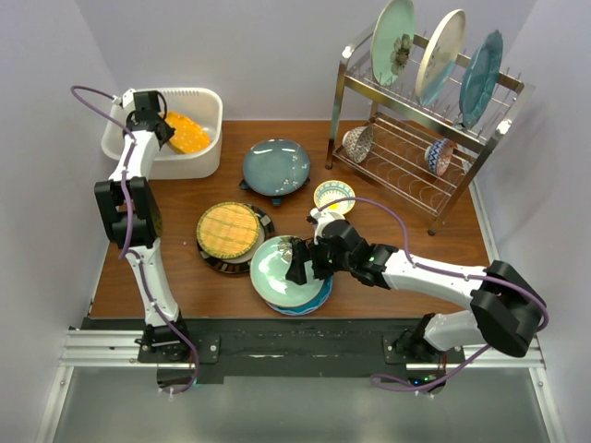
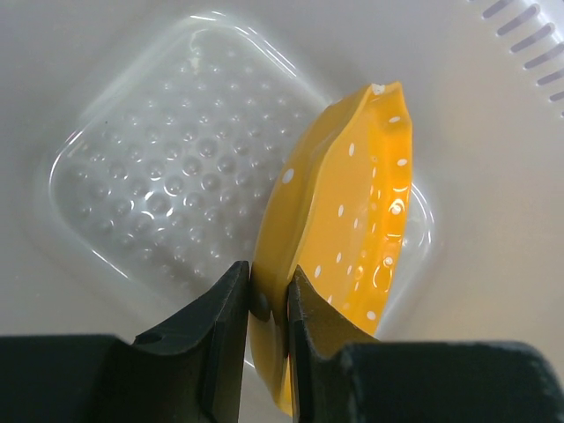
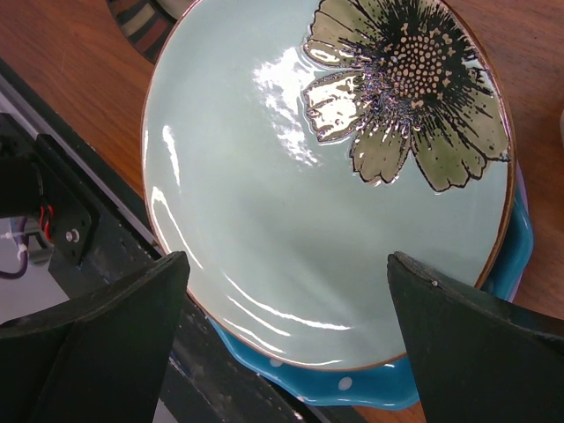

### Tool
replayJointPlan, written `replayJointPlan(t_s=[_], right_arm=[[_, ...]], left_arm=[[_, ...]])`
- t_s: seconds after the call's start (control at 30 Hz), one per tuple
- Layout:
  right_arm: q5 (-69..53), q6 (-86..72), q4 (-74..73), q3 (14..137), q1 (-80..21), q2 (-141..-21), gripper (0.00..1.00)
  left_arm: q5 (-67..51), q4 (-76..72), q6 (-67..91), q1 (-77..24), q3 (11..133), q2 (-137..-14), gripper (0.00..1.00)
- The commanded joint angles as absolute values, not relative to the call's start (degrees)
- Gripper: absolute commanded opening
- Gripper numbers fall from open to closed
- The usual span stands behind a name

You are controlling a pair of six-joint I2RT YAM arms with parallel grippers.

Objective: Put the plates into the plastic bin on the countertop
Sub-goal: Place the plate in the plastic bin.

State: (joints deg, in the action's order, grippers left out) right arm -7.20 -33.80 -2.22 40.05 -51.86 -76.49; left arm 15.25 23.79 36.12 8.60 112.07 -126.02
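Up in the upper left of the top view, the left fingers (image 2: 269, 295) are nearly closed, pinching the rim of the orange white-dotted plate (image 2: 352, 220), which stands on edge inside the white plastic bin (image 1: 208, 103) above its dimpled floor. Lower centre, the right fingers (image 1: 299, 264) are spread wide and grip nothing; they hang over the pale green floral plate (image 3: 291, 167). That plate lies on a blue dotted plate (image 3: 379, 389) near the counter's (image 1: 214, 288) front edge. A yellow woven-patterned plate sits on top of a black-rimmed one just left of the stack, and a dark teal plate (image 1: 275, 164) lies further back.
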Motion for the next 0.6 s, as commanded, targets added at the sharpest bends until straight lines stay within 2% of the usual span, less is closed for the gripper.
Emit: replayJointPlan(t_s=[0.0,0.07,0.3,0.47,0.57], right_arm=[[-7.9,-33.0,-1.1,41.8,-52.2,-76.3,0.99],[-7.8,-33.0,-1.1,41.5,-52.2,-75.9,0.99],[-7.9,-33.0,-1.1,41.3,-52.2,-75.7,0.99],[-7.8,-33.0,-1.1,40.9,-52.2,-75.1,0.99],[-7.6,-33.0,-1.0,40.5,-52.2,-74.7,0.99]], left_arm=[[15.2,17.8,36.1,8.7,116.2,-124.7,0.0],[15.1,18.2,35.8,8.7,115.8,-124.8,0.0],[16.0,19.2,35.1,8.7,114.4,-124.9,0.23],[16.3,20.1,34.5,8.8,114.0,-125.2,0.28],[17.2,20.8,34.1,8.8,114.0,-125.3,0.35]])
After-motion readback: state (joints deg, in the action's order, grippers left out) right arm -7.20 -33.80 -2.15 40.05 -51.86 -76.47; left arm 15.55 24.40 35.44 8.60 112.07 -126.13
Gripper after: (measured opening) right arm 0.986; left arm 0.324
